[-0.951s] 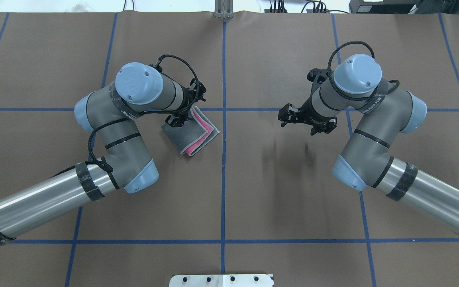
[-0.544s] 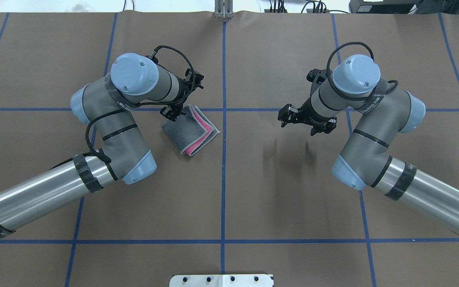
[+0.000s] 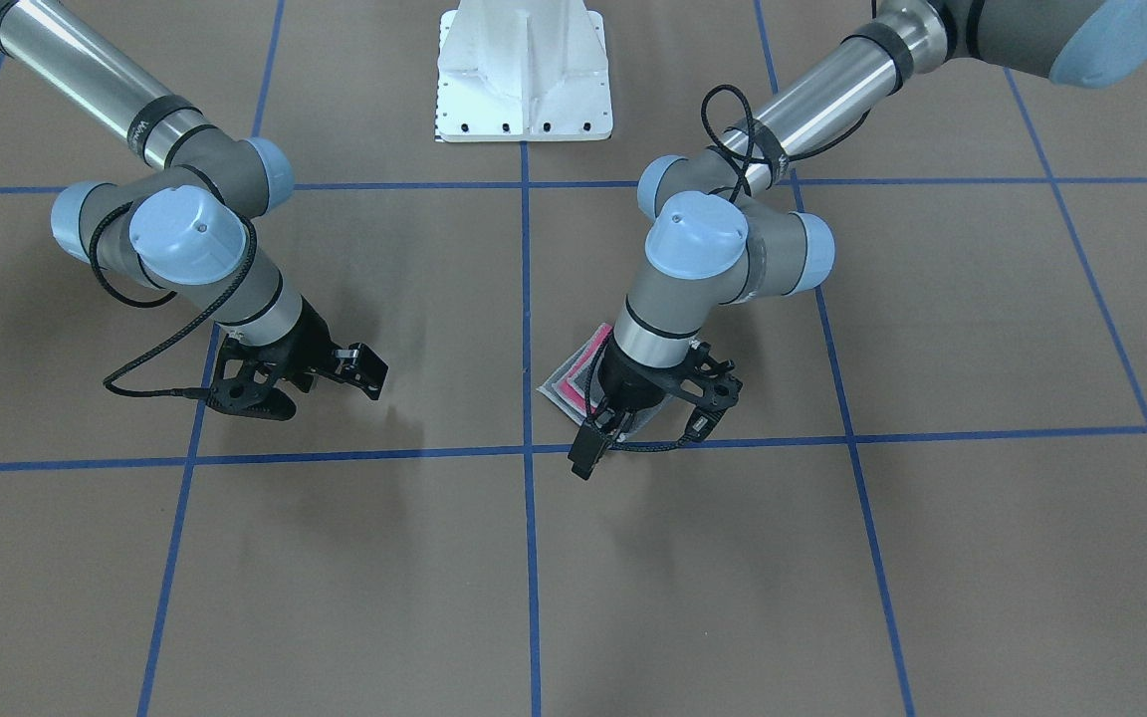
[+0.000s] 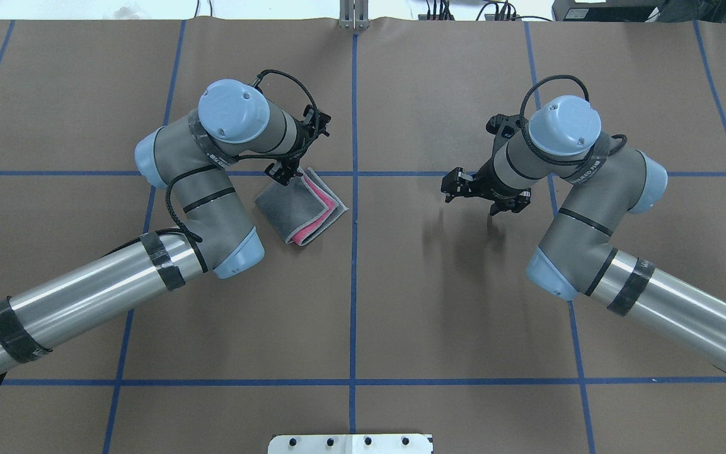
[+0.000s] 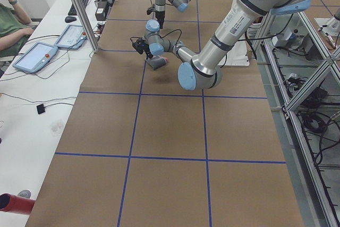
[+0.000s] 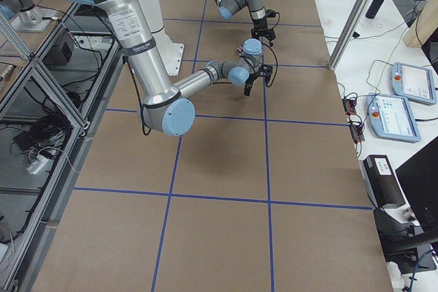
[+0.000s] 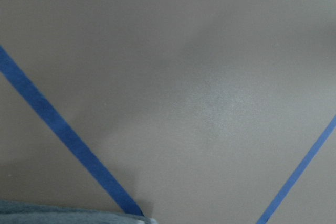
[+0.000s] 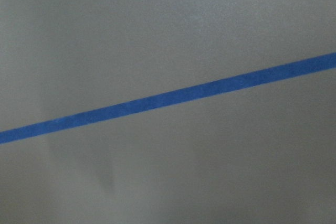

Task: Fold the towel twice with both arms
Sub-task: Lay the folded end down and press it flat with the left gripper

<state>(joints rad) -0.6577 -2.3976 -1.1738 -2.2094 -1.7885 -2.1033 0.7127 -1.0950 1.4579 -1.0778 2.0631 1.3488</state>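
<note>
Hovering above the towel's (image 4: 297, 208) far edge, the left tool (image 3: 643, 436) gapes wide, empty. The towel lies folded, grey face up, just left of the table's (image 4: 363, 315) middle. The right tool (image 3: 323, 396), likewise spread and empty, hangs well apart.

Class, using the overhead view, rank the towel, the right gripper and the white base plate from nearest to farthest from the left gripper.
Measured from the left gripper:
1. towel: close beside it, in the view's left half.
2. right gripper: well across, in the view's right half.
3. white base plate: at the view's bottom edge, centre.
</note>
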